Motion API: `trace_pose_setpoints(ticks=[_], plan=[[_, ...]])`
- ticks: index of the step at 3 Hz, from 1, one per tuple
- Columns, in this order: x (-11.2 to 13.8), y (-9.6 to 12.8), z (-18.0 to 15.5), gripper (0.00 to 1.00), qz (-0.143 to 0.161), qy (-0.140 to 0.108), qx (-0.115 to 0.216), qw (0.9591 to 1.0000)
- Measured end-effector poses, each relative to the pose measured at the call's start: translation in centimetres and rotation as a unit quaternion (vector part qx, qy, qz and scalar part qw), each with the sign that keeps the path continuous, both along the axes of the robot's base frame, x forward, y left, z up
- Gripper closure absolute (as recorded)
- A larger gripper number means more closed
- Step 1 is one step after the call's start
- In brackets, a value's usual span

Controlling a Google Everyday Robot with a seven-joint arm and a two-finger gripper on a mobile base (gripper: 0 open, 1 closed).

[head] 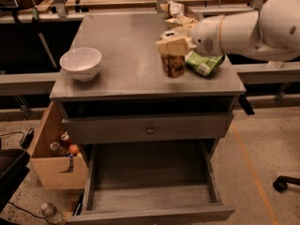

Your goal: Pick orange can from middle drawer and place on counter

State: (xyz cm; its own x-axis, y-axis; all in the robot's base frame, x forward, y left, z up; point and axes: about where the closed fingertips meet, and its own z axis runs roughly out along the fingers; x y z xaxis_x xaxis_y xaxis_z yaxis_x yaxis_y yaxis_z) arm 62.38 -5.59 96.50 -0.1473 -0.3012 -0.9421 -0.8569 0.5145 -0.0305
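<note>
The orange can [173, 64] has a dark orange-brown mottled body and hangs upright at the counter [131, 55], right of centre; I cannot tell if it touches the surface. My gripper [172, 45] comes in from the right on a white arm and is shut on the can's top, its tan fingers [169, 46] covering the lid. The middle drawer [150, 182] is pulled open below, and its grey floor holds nothing.
A white bowl [80, 63] stands on the counter's left. A green bag [204, 63] lies just right of the can, and another snack bag [176, 12] at the back. A closed drawer with a round knob [150, 130]. A wooden crate [56, 158] stands on the floor at the left.
</note>
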Motion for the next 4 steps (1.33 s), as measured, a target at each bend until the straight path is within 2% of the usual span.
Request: trace_pose_setpoints(ticks=[1, 2, 3, 4], plan=[[4.6, -0.9, 1.6, 1.0, -0.002, 0.011, -0.008, 0.9999], [9.8, -0.8, 0.7, 1.0, 0.005, 0.019, -0.009, 0.9998], [15.4, 0.4, 0.2, 1.0, 0.003, 0.002, 0.0, 1.0], [19.4, 0.7, 2.5, 1.0, -0.021, -0.046, 0.02, 0.9985]])
